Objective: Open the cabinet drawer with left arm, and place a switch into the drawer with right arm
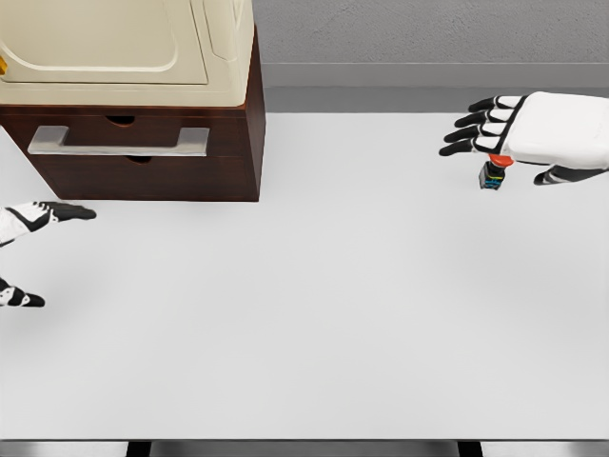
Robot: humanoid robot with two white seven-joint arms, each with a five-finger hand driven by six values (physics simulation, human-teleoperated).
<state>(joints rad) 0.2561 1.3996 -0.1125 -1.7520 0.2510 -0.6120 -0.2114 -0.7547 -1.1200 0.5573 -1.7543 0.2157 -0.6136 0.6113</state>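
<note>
A dark brown cabinet (157,143) stands at the table's back left, its drawer (124,152) closed behind a long silver handle (119,143). A cream appliance (124,48) sits on top of it. My left hand (29,252) shows at the left edge, below and left of the drawer, fingers spread and holding nothing. At the far right a small switch (493,174) with a red top and black base stands on the table. My right hand (495,129) hovers flat just above it, fingers extended, not grasping it.
The white table (324,314) stretches from the cabinet to the front edge. A grey wall (428,38) runs behind it.
</note>
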